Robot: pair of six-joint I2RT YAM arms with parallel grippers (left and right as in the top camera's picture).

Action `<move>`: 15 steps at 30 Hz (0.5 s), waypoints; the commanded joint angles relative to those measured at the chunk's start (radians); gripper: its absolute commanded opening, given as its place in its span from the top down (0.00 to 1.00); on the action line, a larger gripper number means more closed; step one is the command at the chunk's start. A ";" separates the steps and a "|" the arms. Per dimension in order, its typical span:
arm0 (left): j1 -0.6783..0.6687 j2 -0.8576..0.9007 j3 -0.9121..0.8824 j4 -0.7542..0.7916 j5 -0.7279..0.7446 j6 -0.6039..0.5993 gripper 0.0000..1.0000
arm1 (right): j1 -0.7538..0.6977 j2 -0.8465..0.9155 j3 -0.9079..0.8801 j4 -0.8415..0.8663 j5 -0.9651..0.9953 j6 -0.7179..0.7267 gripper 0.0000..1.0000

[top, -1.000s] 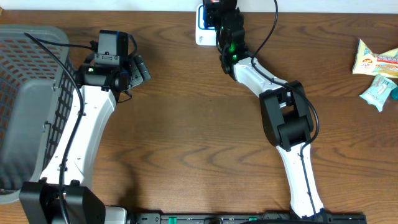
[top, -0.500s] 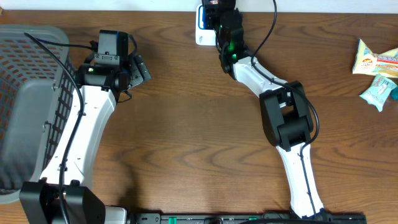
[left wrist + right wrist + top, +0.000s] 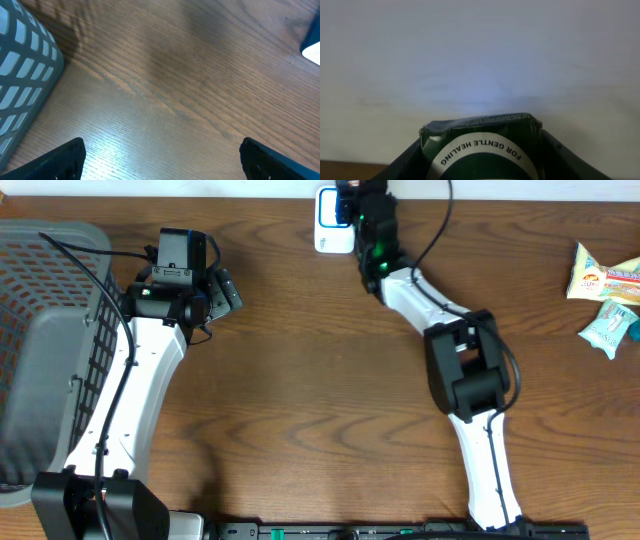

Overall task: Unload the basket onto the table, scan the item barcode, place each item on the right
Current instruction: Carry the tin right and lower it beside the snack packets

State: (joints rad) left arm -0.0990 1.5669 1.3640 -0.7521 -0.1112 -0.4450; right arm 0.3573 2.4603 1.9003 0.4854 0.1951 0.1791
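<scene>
Up at the far edge of the wooden surface (image 3: 300, 380), the right arm stretches long, its right claw (image 3: 356, 194) clamped on the dark green packet (image 3: 480, 129). The right wrist view shows it plainly: 2 dark fingers (image 3: 407, 159) flank the packet on either side, and dark lettering on a white band curves across its face, reading "FOR GENTLE HEALING". The packet's crimped top edge points at a pale wall (image 3: 480, 50) washed with a faint bluish glow.

From overhead, the packet itself is out of view past the picture's top edge, but the claw sits just beside the white and blue scanner (image 3: 326, 225), right at the surface's back edge. Whether packet and scanner touch, I cannot tell.

Over on the other side, the left claw (image 3: 228, 290) hangs with its fingers spread wide apart and nothing between them. Its wrist view looks down on bare wood grain, both fingertips (image 3: 62, 160) at the bottom corners of the picture. The grey mesh basket (image 3: 60, 230) stands just beside that arm, at the left end of the surface.

Far to the right, well apart from both arms, lie 2 more items: a yellow and white packet (image 3: 603, 275) and a pale teal packet (image 3: 610, 328) just below it.
</scene>
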 commanded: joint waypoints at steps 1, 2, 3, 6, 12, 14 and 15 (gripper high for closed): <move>0.004 -0.001 -0.005 -0.003 -0.013 -0.002 0.02 | -0.060 -0.121 0.023 -0.056 0.024 0.000 0.52; 0.005 -0.001 -0.005 -0.003 -0.013 -0.002 0.02 | -0.072 -0.132 0.023 -0.079 0.024 0.000 0.52; 0.004 -0.001 -0.005 -0.003 -0.013 -0.002 0.02 | -0.089 -0.146 0.023 -0.112 0.024 0.000 0.52; 0.004 -0.001 -0.005 -0.003 -0.013 -0.002 0.02 | -0.150 -0.190 0.023 -0.223 0.024 0.000 0.50; 0.004 -0.001 -0.005 -0.003 -0.013 -0.002 0.03 | -0.303 -0.251 0.023 -0.511 0.024 0.000 0.53; 0.004 -0.001 -0.005 -0.003 -0.013 -0.002 0.02 | -0.353 -0.254 0.023 -0.597 0.024 -0.001 0.52; 0.004 -0.001 -0.005 -0.003 -0.013 -0.002 0.02 | -0.382 -0.254 0.023 -0.648 0.024 -0.001 0.51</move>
State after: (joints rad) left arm -0.0990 1.5669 1.3640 -0.7525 -0.1112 -0.4450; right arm 0.0399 2.2227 1.9148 -0.0883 0.2070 0.1791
